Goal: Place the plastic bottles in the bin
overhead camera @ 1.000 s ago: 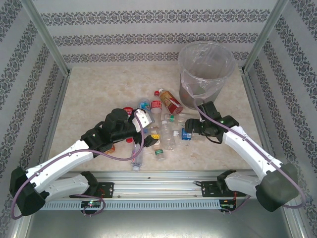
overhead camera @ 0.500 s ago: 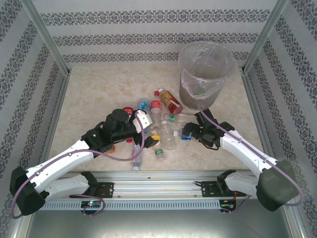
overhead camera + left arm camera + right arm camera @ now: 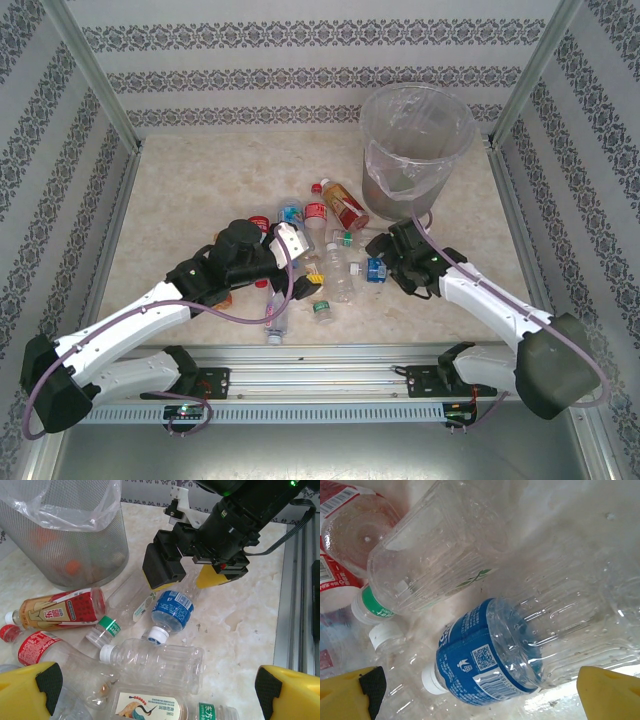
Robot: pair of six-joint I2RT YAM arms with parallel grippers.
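Several small plastic bottles lie in a heap (image 3: pixel 330 255) mid-table, in front of the tall translucent bin (image 3: pixel 415 150) with its bag liner. My right gripper (image 3: pixel 380 262) is open and low over a blue-labelled bottle (image 3: pixel 485 665), its yellow fingers (image 3: pixel 607 695) either side of it; the left wrist view shows that bottle (image 3: pixel 171 611) beneath the right gripper (image 3: pixel 185 587). My left gripper (image 3: pixel 160 695) is open above a clear white-capped bottle (image 3: pixel 155 662) and a crane-labelled one (image 3: pixel 150 707). It sits at the heap's left side (image 3: pixel 303 262).
An empty bottle with an amber-and-red label (image 3: pixel 60 610) lies against the bin's foot (image 3: pixel 75 565), with a red-capped bottle (image 3: pixel 35 647) and a green-capped one (image 3: pixel 107 627) nearby. Two more bottles (image 3: pixel 275 315) lie near the front rail (image 3: pixel 330 352). Patterned walls enclose the table.
My right gripper has turned and lowered a little over the blue-labelled bottle. The left arm has barely moved.
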